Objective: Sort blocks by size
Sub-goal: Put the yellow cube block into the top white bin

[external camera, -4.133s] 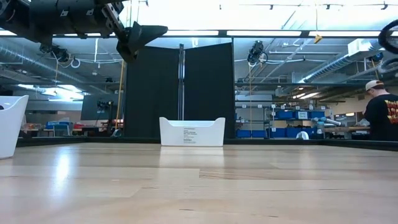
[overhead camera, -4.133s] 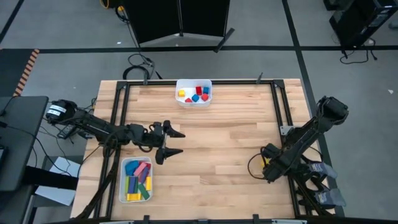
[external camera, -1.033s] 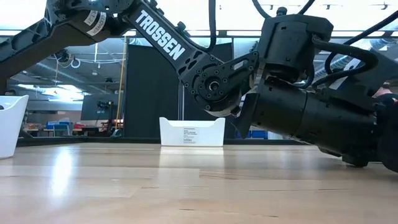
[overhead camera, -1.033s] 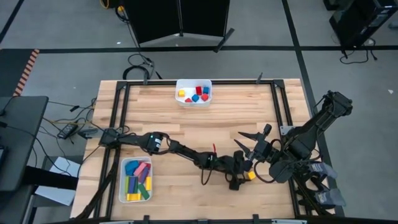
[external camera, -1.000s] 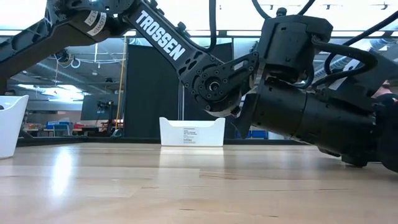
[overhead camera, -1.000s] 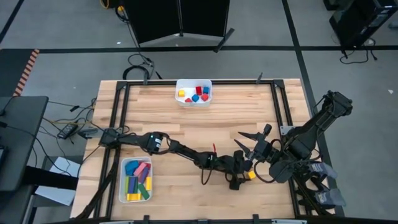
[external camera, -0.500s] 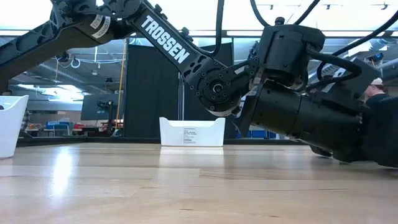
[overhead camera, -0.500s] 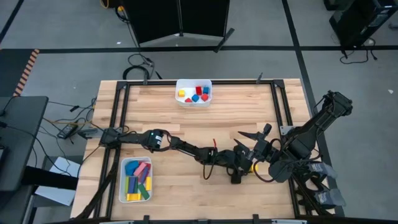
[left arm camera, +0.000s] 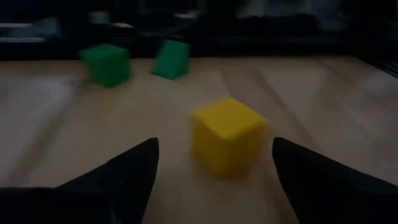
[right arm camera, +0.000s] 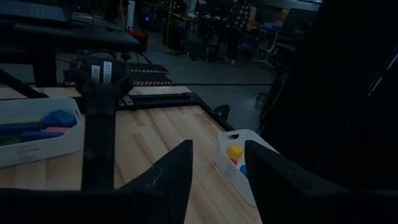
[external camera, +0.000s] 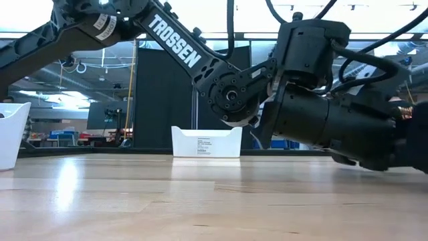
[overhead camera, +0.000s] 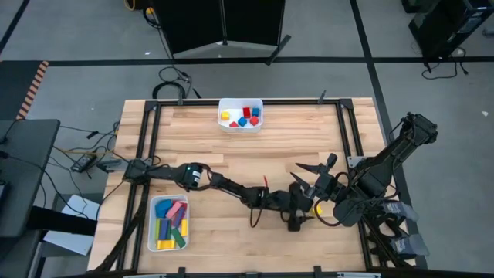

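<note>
A yellow cube rests on the wooden table, just ahead of and between the tips of my open left gripper; the fingers do not touch it. In the high view the cube shows at the near right, beside my left gripper. Two green blocks lie on the table beyond the cube. My right gripper is open and empty, hovering just beyond the left one and pointing toward the table's left edge.
A white tray at the far middle holds small cubes. A white tray at the near left holds longer bars. The right arm's wrist and cables crowd the near right corner. Bare wood lies in the middle of the table.
My left gripper has moved well to the right and toward the table's near edge, coming down low beside the yellow cube.
</note>
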`<action>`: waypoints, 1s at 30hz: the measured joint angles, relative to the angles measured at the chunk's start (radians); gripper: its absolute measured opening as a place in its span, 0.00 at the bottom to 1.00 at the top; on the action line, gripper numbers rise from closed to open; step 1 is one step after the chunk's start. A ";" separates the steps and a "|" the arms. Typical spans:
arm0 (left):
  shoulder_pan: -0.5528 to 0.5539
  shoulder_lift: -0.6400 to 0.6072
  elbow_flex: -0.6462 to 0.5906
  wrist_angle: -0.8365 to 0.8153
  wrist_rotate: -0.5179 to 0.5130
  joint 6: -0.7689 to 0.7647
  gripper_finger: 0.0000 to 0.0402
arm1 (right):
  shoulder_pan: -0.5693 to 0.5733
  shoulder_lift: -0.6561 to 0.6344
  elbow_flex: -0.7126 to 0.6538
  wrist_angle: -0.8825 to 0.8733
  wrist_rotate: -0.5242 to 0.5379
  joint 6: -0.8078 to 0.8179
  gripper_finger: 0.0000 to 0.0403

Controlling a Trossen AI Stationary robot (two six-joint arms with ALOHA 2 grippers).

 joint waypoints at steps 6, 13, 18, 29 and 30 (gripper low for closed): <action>0.018 0.000 0.000 0.037 0.009 -0.034 0.81 | 0.000 0.000 0.000 0.000 0.000 0.000 0.39; 0.018 0.000 0.000 0.045 0.120 -0.023 0.81 | -0.003 0.000 0.000 0.003 0.000 0.000 0.39; 0.018 0.000 0.002 0.040 0.073 -0.022 0.81 | -0.021 0.000 0.000 0.006 0.000 0.003 0.39; 0.003 0.208 0.384 -0.174 0.072 -0.006 0.81 | -0.041 -0.001 0.000 0.012 -0.061 0.026 0.39; -0.001 0.216 0.386 -0.155 0.061 0.005 0.81 | -0.041 -0.001 0.000 0.012 -0.061 0.026 0.39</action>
